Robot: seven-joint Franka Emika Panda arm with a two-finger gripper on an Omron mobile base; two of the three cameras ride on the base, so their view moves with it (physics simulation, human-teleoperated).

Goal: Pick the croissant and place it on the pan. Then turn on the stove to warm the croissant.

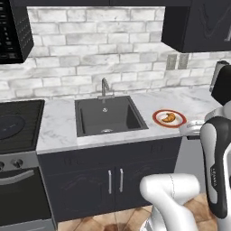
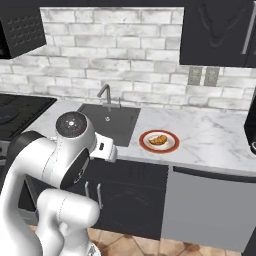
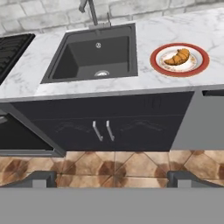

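Right now the croissant (image 1: pixel 169 117) lies on a round red-rimmed plate (image 1: pixel 159 120), which stands on the marble worktop (image 1: pixel 58 124) just to the right of the dark sink (image 1: pixel 108 116). Nothing touches the pastry. The end effector (image 3: pixel 112 179) is released, its two dark finger tips standing wide apart, and it holds nothing; it hangs well apart from the plate, in front of the lower cabinets, looking down at the worktop from above.

I judge that the task is at its very beginning. The croissant is not yet picked, it is not on a pan, and I cannot make out the pan with certainty. The stove (image 1: pixel 18 124) is at the far left, beyond the sink, and its knobs (image 1: pixel 17 163) look untouched, so all steps are left: grasp, carry to the left, put down, turn a knob.

Around this, the worktop is white marble, a faucet (image 1: pixel 104 86) stands behind the sink, the wall is pale brick, the cabinets are dark, and the floor has brown tiles.
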